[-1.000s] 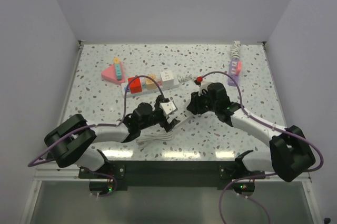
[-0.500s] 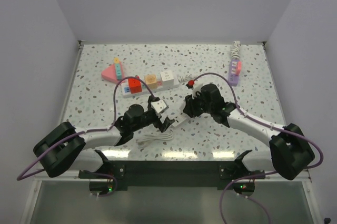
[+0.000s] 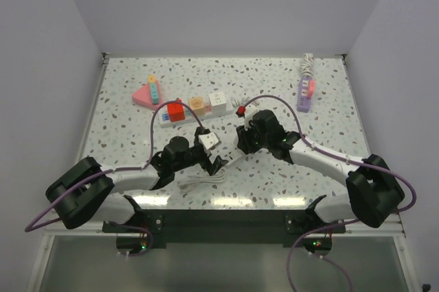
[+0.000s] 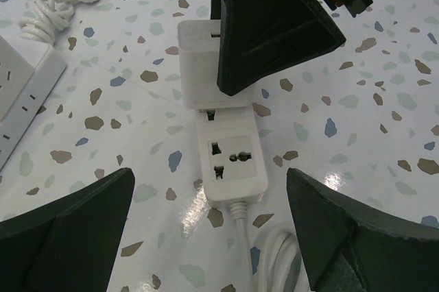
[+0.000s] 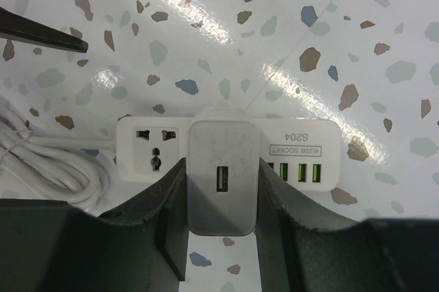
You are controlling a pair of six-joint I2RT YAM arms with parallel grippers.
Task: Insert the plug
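Starting at the near edge, a white cord (image 3: 203, 179) lies in loose loops on the speckled table (image 3: 274, 79) and runs into the near end of a small white strip (image 4: 236, 186). The left claw (image 4: 209, 179) hangs low over that end, spread wide. Its two dark fingers (image 4: 68, 230) sit on either side of the strip, clear of it, and hold nothing. The strip lies flat, and its nearest socket (image 5: 151, 148) is uncovered.

Just beyond that socket sits the plug (image 5: 223, 168), a white block with one USB port in its face, standing on the strip's middle. The right claw (image 3: 241, 138) reaches in from the right and is pressed together on the plug, one finger on each of its side faces. In the right wrist view the plug covers the strip's middle socket, and four green USB ports (image 5: 296, 170) show beside it at the strip's other end. Whether the pins are fully home cannot be told from any view.

Farther back, left of centre, a second strip (image 3: 164, 118) carries a red block (image 3: 177, 111), a tan block (image 3: 197, 105) and a white block (image 3: 217, 100). A pink wedge (image 3: 143, 95) lies just beyond its left end. At the far right a purple strip (image 3: 305, 93) lies with its coiled white lead (image 3: 307, 64) near the back wall.
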